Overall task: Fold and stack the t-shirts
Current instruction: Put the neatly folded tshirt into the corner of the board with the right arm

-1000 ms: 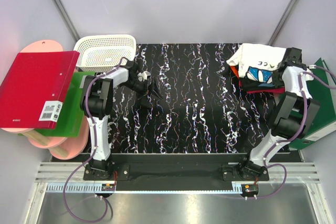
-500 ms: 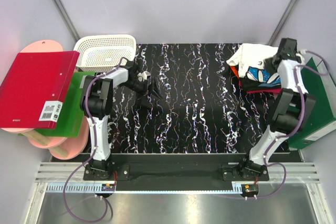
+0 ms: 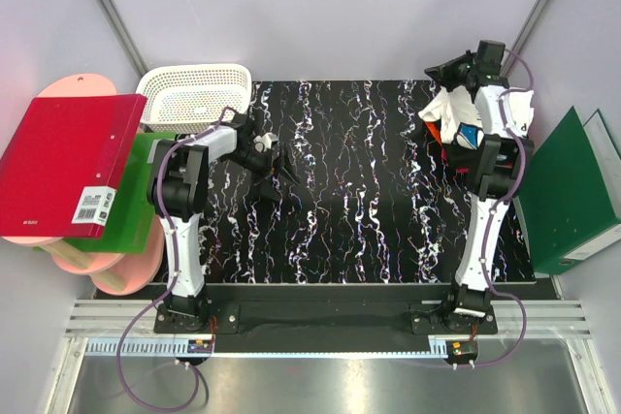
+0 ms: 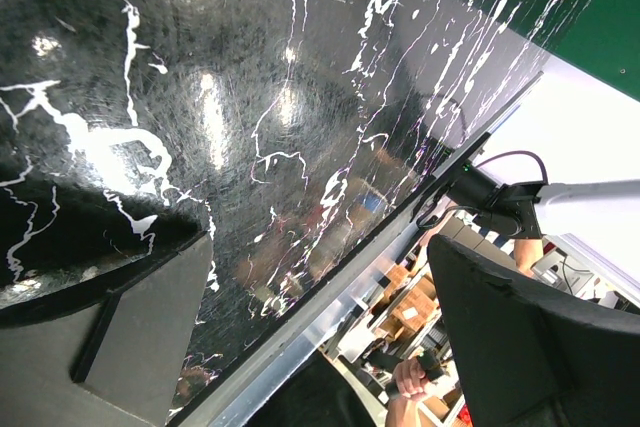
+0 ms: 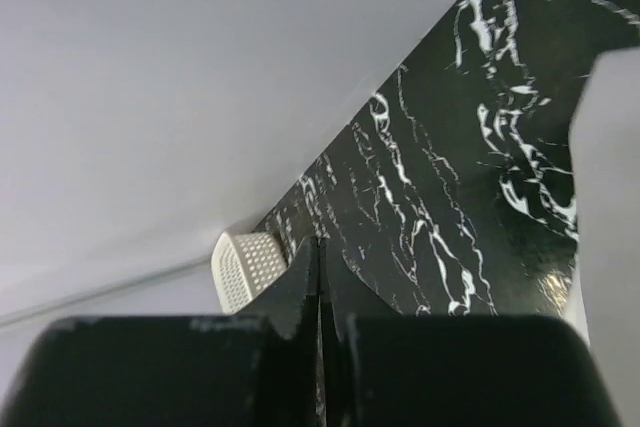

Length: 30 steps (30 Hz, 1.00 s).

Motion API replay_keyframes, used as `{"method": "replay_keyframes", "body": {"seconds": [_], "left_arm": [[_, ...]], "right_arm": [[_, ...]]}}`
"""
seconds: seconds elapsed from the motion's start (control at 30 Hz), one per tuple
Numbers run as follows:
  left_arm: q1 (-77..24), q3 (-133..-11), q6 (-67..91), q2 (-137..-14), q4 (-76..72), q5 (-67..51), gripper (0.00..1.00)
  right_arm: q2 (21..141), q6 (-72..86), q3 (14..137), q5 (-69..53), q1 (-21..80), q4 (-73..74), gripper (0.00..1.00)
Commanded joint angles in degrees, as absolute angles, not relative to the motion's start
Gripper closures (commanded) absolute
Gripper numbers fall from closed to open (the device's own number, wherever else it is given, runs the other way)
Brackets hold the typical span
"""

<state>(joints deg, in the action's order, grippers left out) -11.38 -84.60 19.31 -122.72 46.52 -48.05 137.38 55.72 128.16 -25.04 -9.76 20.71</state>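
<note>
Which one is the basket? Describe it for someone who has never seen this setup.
Look at the black marbled table; go to its far left corner. The basket stands there, white and open-topped with lattice walls, unlike the flat red binder beside it.

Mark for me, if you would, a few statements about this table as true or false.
1. The left jaws stand open with nothing between them. True.
2. The basket sits at the far right of the table. False: it is at the far left.
3. The right jaws are shut. True.
4. The white shirt lies spread flat mid-table. False: it is bunched at the far right.
5. The red binder lies on the right side. False: it is on the left.
</note>
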Motion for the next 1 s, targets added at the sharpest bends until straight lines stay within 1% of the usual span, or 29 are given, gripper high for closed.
{"method": "replay_keyframes", "body": {"seconds": [0.0, 0.03, 0.07, 0.1, 0.13, 0.17, 0.2, 0.23, 0.27, 0.3, 0.37, 0.5, 0.63, 0.73, 0.77, 0.83, 0.93, 0.97], "left_arm": [[-11.07, -83.58, 17.67, -121.20, 46.32, -46.58, 0.01], [-11.07, -83.67, 17.67, -121.20, 46.32, -46.41, 0.01], [-11.07, -83.76, 17.67, -121.29, 46.49, -46.32, 0.01], [-11.07, -84.02, 17.67, -121.29, 46.58, -46.23, 0.01], [-11.07, -84.02, 17.58, -121.29, 46.76, -46.06, 0.01], [-11.07, -84.20, 17.58, -121.38, 46.67, -45.97, 0.01], [-11.07, -84.29, 17.58, -121.46, 47.10, -45.97, 0.01], [-11.07, -84.29, 17.58, -121.55, 47.20, -45.79, 0.01], [-11.07, -84.37, 17.49, -121.55, 47.28, -45.62, 0.01], [-11.07, -84.46, 17.32, -121.64, 47.55, -45.53, 0.01], [-11.07, -84.64, 17.23, -121.64, 47.90, -45.26, 0.01], [-11.07, -84.55, 17.14, -121.46, 48.52, -44.56, 0.01], [-11.07, -84.55, 17.14, -121.64, 48.69, -44.56, 0.01], [-11.07, -84.64, 17.05, -121.55, 48.78, -44.47, 0.01], [-11.07, -84.64, 16.96, -121.47, 48.78, -44.47, 0.01], [-11.08, -84.64, 16.88, -121.20, 48.87, -44.39, 0.01], [-11.16, -84.55, 16.79, -120.94, 48.87, -44.12, 0.01], [-11.16, -84.46, 16.79, -120.85, 48.87, -44.12, 0.01]], "right_arm": [[143.87, 66.51, 133.17, -40.42, -10.02, 8.49, 0.98], [143.88, 68.62, 131.33, -41.82, -10.02, 5.57, 0.98], [143.27, 72.99, 125.39, -41.84, -10.02, 2.40, 0.98], [142.39, 75.73, 121.16, -41.92, -10.11, -8.50, 0.98], [140.90, 79.07, 116.59, -41.58, -10.19, -14.44, 0.97], [140.45, 86.58, 107.93, -41.05, -10.63, -19.98, 0.97], [140.28, 90.23, 103.58, -40.09, -10.81, -31.96, 0.96], [140.36, 93.22, 99.62, -39.47, -11.25, -36.52, 0.97], [140.10, 97.17, 92.62, -38.68, -11.77, -39.43, 0.97], [139.84, 97.73, 89.50, -37.45, -12.04, -41.46, 0.98], [137.39, 94.86, 82.31, -36.31, -12.57, -39.56, 0.98], [131.15, 83.52, 77.70, -31.83, -14.84, -23.95, 0.98], [129.20, 78.41, 78.92, -32.69, -17.31, -20.04, 0.97], [129.29, 74.54, 86.02, -35.94, -16.79, -15.74, 0.96], [129.37, 72.79, 90.83, -36.99, -16.27, -14.78, 0.96], [129.73, 70.76, 96.47, -39.81, -14.34, -8.99, 0.96], [129.90, 62.70, 111.12, -40.52, -11.18, 2.69, 0.96], [130.25, 60.93, 114.05, -40.43, -10.38, 9.69, 0.96]]}}
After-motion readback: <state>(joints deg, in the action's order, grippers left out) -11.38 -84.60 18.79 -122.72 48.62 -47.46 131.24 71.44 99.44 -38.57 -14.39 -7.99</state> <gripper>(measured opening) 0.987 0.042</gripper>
